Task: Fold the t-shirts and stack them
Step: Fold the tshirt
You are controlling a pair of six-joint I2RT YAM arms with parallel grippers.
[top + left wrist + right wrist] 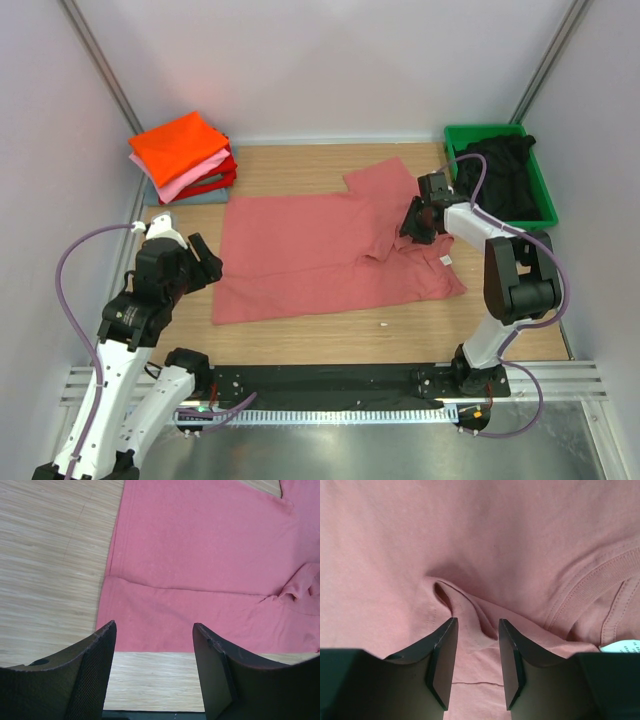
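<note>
Salmon-red t-shirt (330,255) lies spread flat mid-table (300,335), hem toward the left arm, collar toward the right arm, one sleeve sticking out on the far side.

Right gripper (415,222) is low over the shirt just beside the collar. In the wrist view its fingers (442,655) stand a narrow gap apart, not clamped. A raised ridge of cloth (470,615) runs into that gap. Can't tell if the pads touch it. Collar ribbing (590,595) sits off to the right of the fingers.

Left gripper (205,265) is at the hem edge, fingers (100,655) wide apart, nothing held. The shirt's near corner lies just ahead of the tips, bare wood under them.

Labels: small white tag (620,646) inside the collar, print too small to read.

Stack of folded t-shirts (185,155) is in the far-left corner, orange on top. Black t-shirt (505,175) sits in the green bin (545,215), far right.
</note>
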